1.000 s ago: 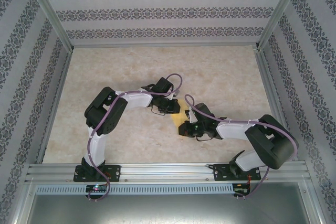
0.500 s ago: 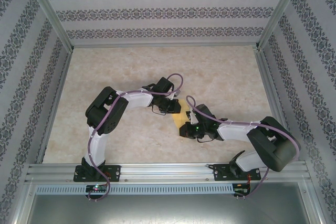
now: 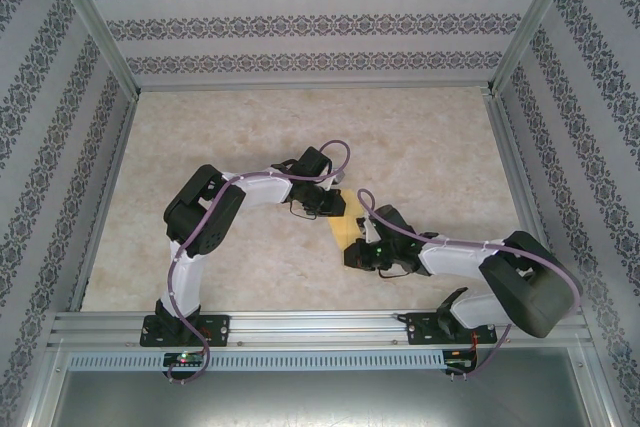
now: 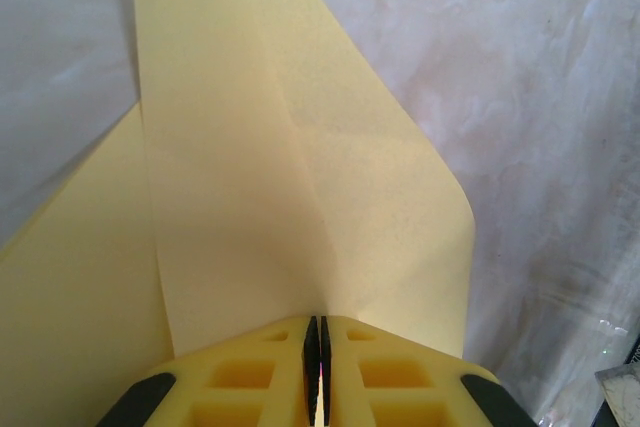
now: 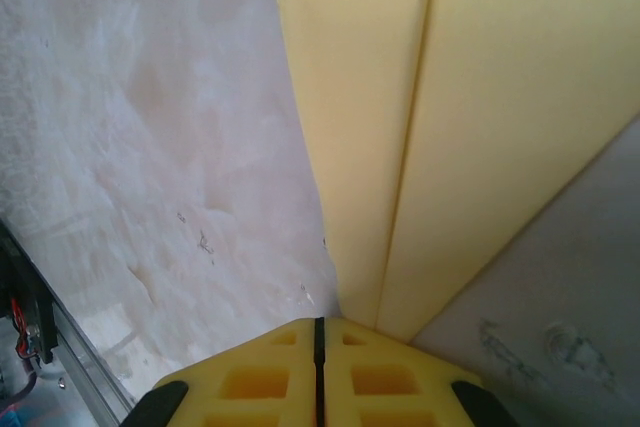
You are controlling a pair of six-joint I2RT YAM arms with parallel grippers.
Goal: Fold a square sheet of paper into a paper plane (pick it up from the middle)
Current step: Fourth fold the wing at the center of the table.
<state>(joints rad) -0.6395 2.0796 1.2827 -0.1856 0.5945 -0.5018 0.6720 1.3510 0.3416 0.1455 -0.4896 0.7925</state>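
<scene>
paper (image 3: 343, 229) part-folded, over middle of desk (image 3: 430, 147) | left jaws slightly open at far end | right jaws pinched shut on near creased end | probably held at both ends to steady next fold

Materials and surface finishes.
Matt, creased square sheet of paper (image 4: 300, 207); smooth, faintly glossy marbled table (image 3: 420, 147); bare metal rail (image 3: 320, 325) at 6 o'clock.

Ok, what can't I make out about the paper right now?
Top external: both wrists cover most of the paper; fold shape unreadable.
Left wrist: frame's left edge cuts the paper; the slightly open left tool hides the edge at its tips.
Right wrist: top edge cuts the paper; the shut right tool hides its near end.
</scene>
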